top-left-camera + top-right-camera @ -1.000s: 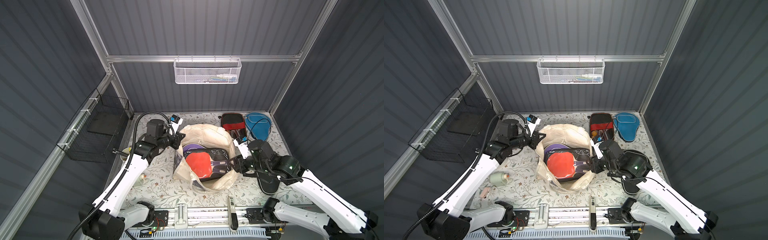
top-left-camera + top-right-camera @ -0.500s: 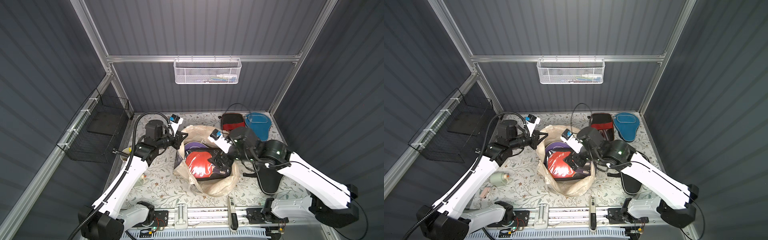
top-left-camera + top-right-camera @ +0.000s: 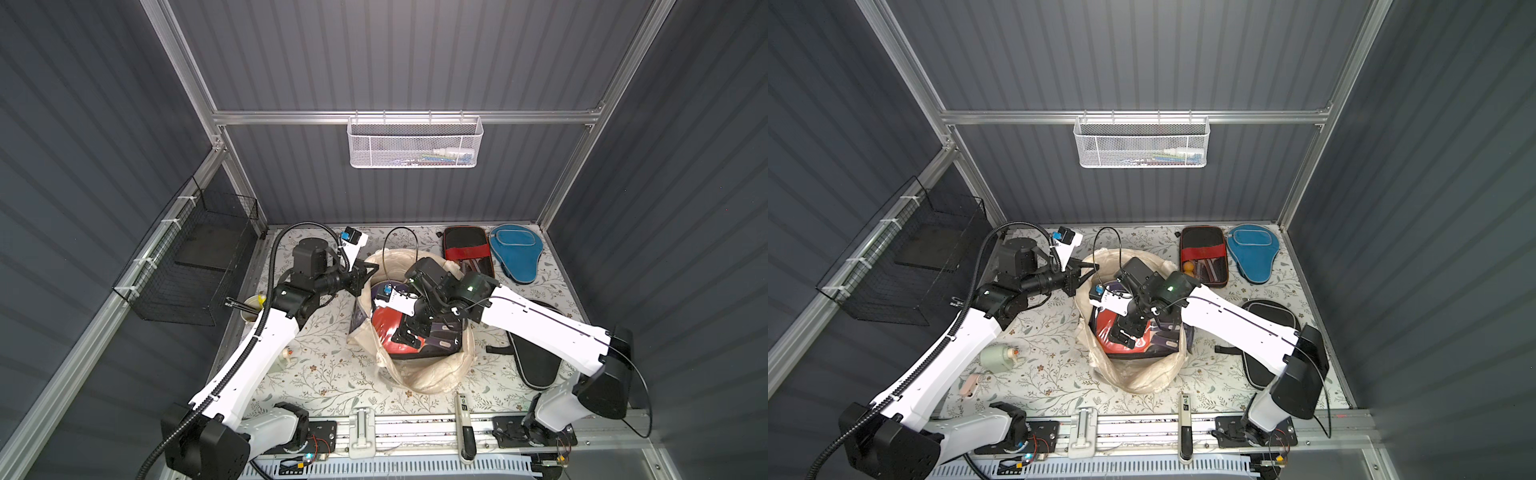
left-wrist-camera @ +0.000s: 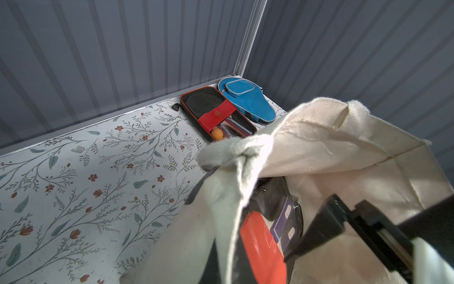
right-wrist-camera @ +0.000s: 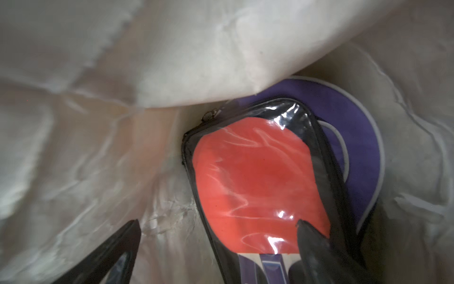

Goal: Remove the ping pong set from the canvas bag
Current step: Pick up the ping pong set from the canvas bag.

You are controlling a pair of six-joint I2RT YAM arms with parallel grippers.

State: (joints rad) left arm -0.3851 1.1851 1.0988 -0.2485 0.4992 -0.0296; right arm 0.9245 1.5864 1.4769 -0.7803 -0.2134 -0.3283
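The canvas bag [image 4: 319, 137] was made of rough, matt cream cloth. Inside it, the paddle case [image 5: 258, 177] was covered with clear, shiny plastic, and the purple cover [image 5: 361, 147] was made of soft, dull cloth. At two o'clock from the bag, the blue cover [image 4: 248, 100] was cloth too. The basket [image 3: 415, 143] was made of white metal mesh.

1. This is a robot lab test cell, not a home or shop.
2. Grey ribbed wall panels [image 3: 374, 62] in a bare aluminium frame [image 3: 407, 117] box in a small table [image 3: 324, 374] under a flowered sheet.
3. Two white robot arms, left [image 3: 257, 345] and right [image 3: 540, 324], are bolted to a metal rail [image 3: 415, 428] with exposed wiring along the table's front edge.
4. A white mesh basket [image 3: 415, 145] and a black wire basket [image 3: 187, 266] hang from the frame.
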